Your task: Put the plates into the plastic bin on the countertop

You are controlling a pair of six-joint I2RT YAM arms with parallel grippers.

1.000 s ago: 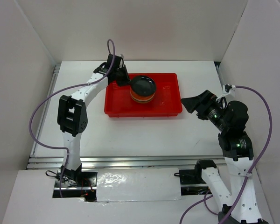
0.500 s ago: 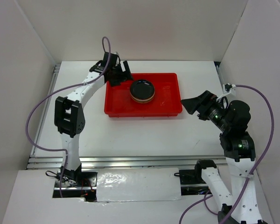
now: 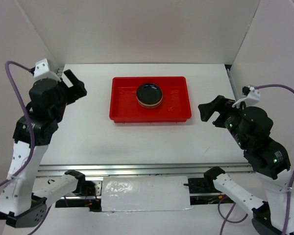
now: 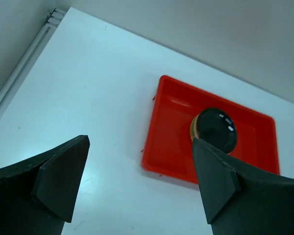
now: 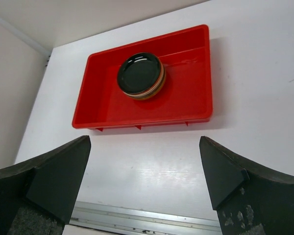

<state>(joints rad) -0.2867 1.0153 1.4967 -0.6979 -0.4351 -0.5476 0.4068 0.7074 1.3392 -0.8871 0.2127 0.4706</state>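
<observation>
Left gripper (image 3: pixel 74 83) spread wide, empty, well left of bin (image 3: pixel 123 108). Plates (image 3: pixel 149 94) stacked inside bin, black one on top. Likely stiff, glossy, breakable, light; best pinched at rim. Right gripper (image 3: pixel 210 112) gaping, empty, near bin's right side.

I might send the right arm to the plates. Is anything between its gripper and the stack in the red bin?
Nothing loose. Between the open right gripper and the plate stack lie only bare countertop and the red bin, whose raised near wall the gripper would have to clear.
</observation>
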